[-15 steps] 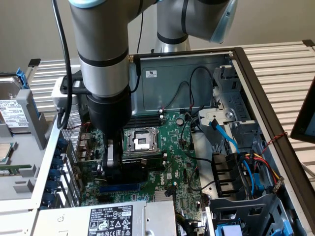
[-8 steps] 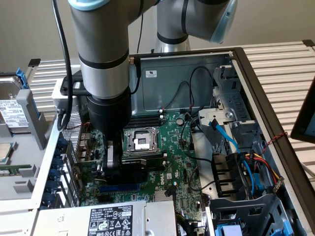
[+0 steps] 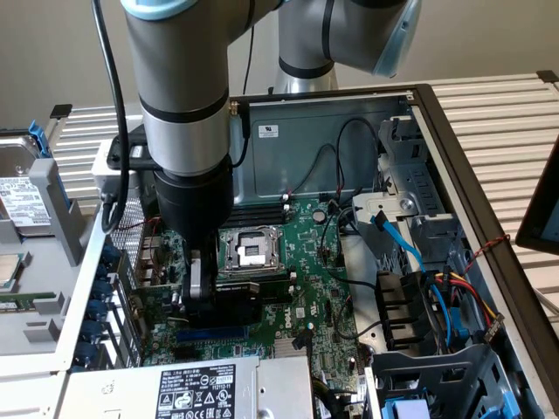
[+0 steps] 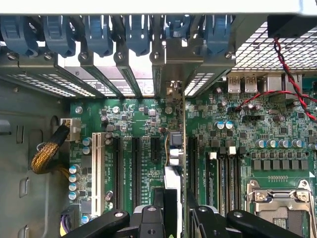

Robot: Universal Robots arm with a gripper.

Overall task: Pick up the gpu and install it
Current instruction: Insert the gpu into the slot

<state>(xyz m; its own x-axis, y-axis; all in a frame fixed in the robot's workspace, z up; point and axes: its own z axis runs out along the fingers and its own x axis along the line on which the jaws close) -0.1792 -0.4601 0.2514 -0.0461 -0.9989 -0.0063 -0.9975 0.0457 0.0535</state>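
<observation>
We saw the gripper [image 3: 210,304] lowered deep inside the open computer case [image 3: 454,157], its fingers [image 4: 159,206] clenched on the gpu [image 3: 249,301] from both flat sides, with no gap between pad and card. The gpu [image 4: 174,148] stood on edge, running straight out from between the fingertips and low over the motherboard [image 3: 314,253]. From the wrist camera it appeared as a thin upright strip in line with the row of long black expansion slots [image 4: 119,168], with a free slot on each side of the gripper [image 4: 174,210]. The far end of the card reached the rear wall of the case, where the blue latches [image 4: 99,34] sat above the slot openings directly ahead of the gripper. We could not tell whether the card's lower edge was already seated in a slot or only hovering above it. In the exterior view the black fan cover faced away from the processor socket [image 3: 249,249], which lay just beside the gripper, a little further back. A red wire [image 4: 282,59] looped off to that same side, well apart from the fingers.
</observation>
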